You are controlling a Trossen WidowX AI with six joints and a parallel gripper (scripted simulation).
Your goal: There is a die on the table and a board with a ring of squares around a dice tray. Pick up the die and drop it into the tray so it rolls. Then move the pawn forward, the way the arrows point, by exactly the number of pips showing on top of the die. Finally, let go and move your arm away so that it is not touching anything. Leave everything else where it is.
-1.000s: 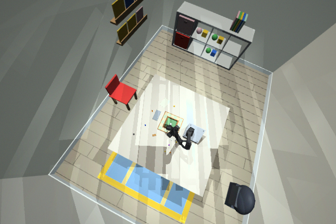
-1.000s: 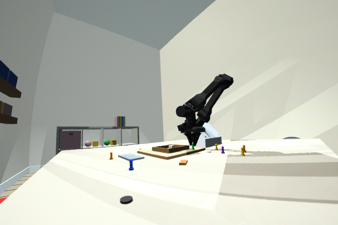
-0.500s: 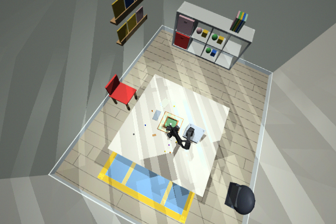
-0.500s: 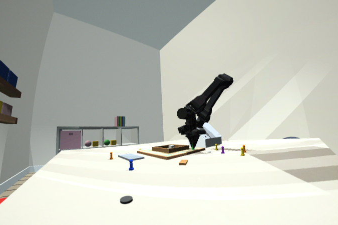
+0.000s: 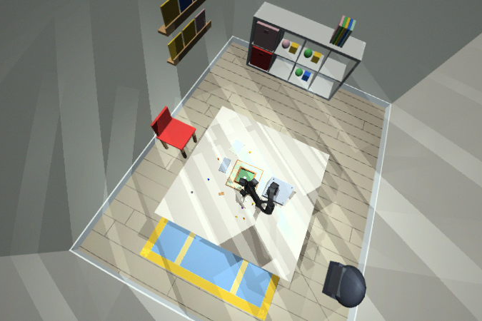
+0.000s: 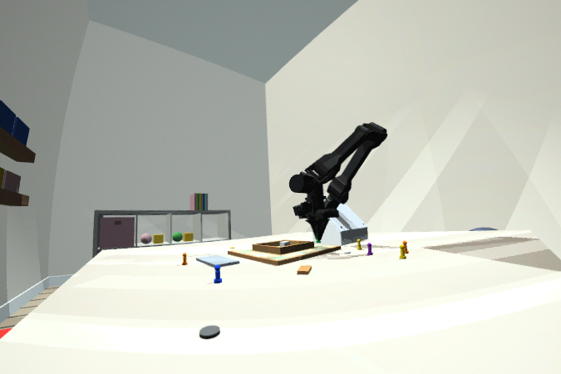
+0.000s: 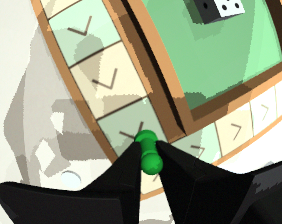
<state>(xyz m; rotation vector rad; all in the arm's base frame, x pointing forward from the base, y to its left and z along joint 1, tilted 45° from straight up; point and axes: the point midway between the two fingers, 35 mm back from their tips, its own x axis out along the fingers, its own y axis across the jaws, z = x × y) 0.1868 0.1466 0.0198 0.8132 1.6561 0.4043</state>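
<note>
Pawn (image 6: 317,241) (image 7: 149,152), green, is clamped between the fingers of the gripper (image 6: 318,240) (image 7: 146,147) at a board (image 5: 227,183) (image 6: 277,260) (image 7: 108,144) square near the tray's corner. Its long axis looks roughly upright, the round head toward the wrist camera. In the wrist view the die (image 5: 244,177) (image 6: 284,243) (image 7: 221,9) shows dark pips, though the picture's edge crops it; the exterior view shows it only as a pale block above the rim of the tray (image 5: 255,175) (image 6: 282,249) (image 7: 167,75). That view also shows a blue pawn (image 5: 208,179) (image 6: 218,274) standing on the counter (image 5: 196,162) (image 6: 135,308), outside the wrist view.
</note>
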